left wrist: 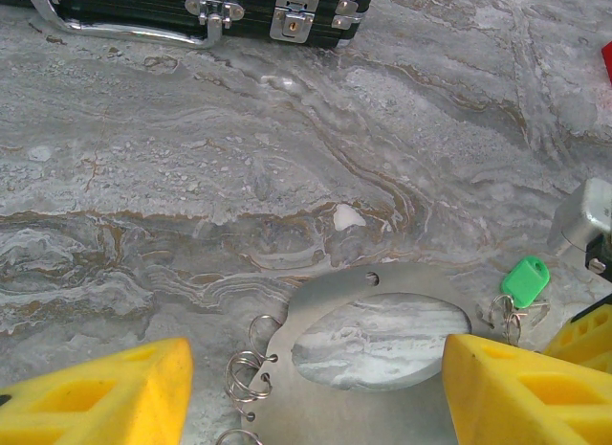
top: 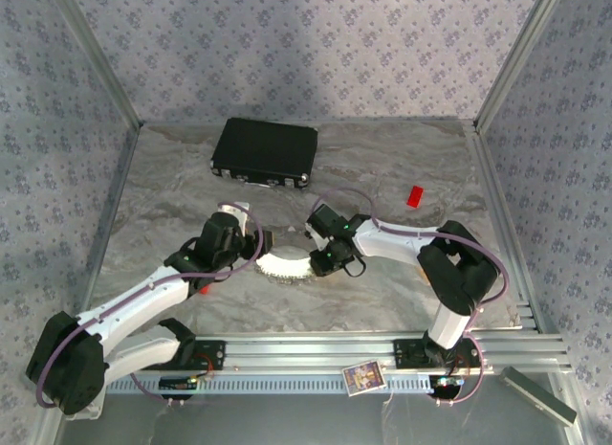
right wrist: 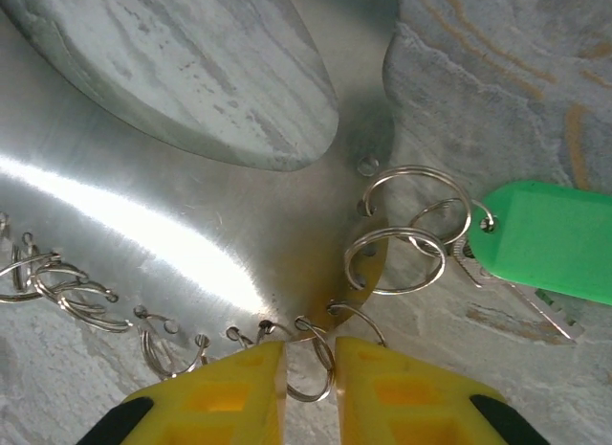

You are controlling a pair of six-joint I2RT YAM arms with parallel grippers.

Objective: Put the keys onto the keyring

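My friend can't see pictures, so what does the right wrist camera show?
Two yellow fingers sit nearly together around a small silver ring hanging from the edge of a shiny metal plate with an oval hole. To the right, a green plastic key tag lies on the grey marbled table, joined to more rings.

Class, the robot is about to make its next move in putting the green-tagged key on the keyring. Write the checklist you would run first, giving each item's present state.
1. Left gripper open, fingers either side of the keyring: ok.
2. Right gripper lined up on a small split ring at the keyring's edge: ok.
3. That split ring firmly pinched: cannot tell.
4. Green-tagged key lying on the table beside the keyring: ok.
5. Key's own ring threaded through a hole in the keyring: cannot tell.
6. Black case well apart from the work: ok.
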